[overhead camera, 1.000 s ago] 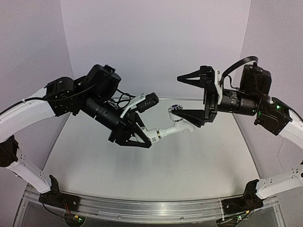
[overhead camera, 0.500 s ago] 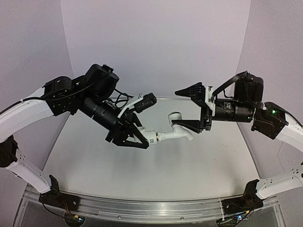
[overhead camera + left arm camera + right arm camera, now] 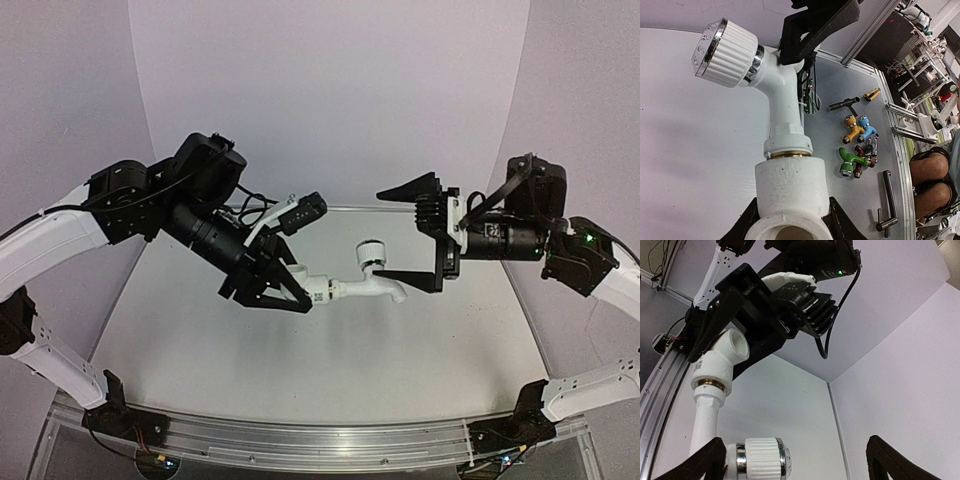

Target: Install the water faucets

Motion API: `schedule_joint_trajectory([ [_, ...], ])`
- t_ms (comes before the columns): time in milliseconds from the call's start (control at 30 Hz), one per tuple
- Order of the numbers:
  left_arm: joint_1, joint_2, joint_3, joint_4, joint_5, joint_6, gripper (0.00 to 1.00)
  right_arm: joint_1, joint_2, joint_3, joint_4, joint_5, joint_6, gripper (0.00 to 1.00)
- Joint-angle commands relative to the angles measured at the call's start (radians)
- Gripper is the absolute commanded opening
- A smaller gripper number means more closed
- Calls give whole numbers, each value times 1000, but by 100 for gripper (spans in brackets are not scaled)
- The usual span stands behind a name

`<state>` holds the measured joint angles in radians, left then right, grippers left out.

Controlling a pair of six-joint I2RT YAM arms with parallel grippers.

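My left gripper is shut on a short white cylindrical fitting, held above the table. A white water faucet with a brass-coloured thread is screwed into it, and its ribbed knob points up. In the left wrist view the fitting fills the bottom, with the faucet body and knob beyond. My right gripper is open just right of the faucet. In the right wrist view the knob sits between the fingers, close to the left fingertip; the right gripper touches nothing that I can see.
Several coloured faucets, yellow, blue, green and dark red, lie on a surface beyond the table with two metal handles and a small brass piece. An aluminium rail runs along the near edge. White walls close the back and sides.
My right gripper has moved down a little and turned, its jaws narrowing briefly and then opening wide. The left arm has barely moved.
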<state>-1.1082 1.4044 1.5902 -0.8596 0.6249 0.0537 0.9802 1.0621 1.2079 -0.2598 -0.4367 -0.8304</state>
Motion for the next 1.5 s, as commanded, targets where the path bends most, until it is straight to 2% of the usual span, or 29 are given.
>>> schedule_joint_trajectory([
  [0, 21, -65, 8, 120, 29, -31, 0, -5, -88, 7, -34, -61, -122, 98],
  [267, 48, -70, -1, 164, 96, -96, 0, -5, -180, -74, -196, -108, -448, 98],
  [433, 57, -74, -6, 195, 145, -137, 0, -3, -197, -148, -156, -105, -584, 98],
  [533, 57, -48, 5, 189, 199, -150, 0, 1, -191, -177, -53, -103, -586, 98],
  [667, 59, -11, 10, 190, 251, -166, 0, 3, -168, -173, -4, -140, -587, 97],
  [833, 60, 13, 4, 212, 279, -177, 0, 7, -176, -221, 110, -142, -587, 90],
  [1000, 78, -2, -31, 261, 278, -206, 0, 9, -196, -247, 144, -123, -578, 81],
  [1133, 86, 20, -43, 297, 333, -234, 0, 9, -194, -267, 166, -121, -627, 72],
  [1333, 88, 58, -28, 302, 402, -256, 0, 10, -166, -284, 203, -112, -692, 70],
  [1467, 88, 78, -19, 296, 437, -267, 0, 10, -147, -285, 230, -117, -702, 65],
])
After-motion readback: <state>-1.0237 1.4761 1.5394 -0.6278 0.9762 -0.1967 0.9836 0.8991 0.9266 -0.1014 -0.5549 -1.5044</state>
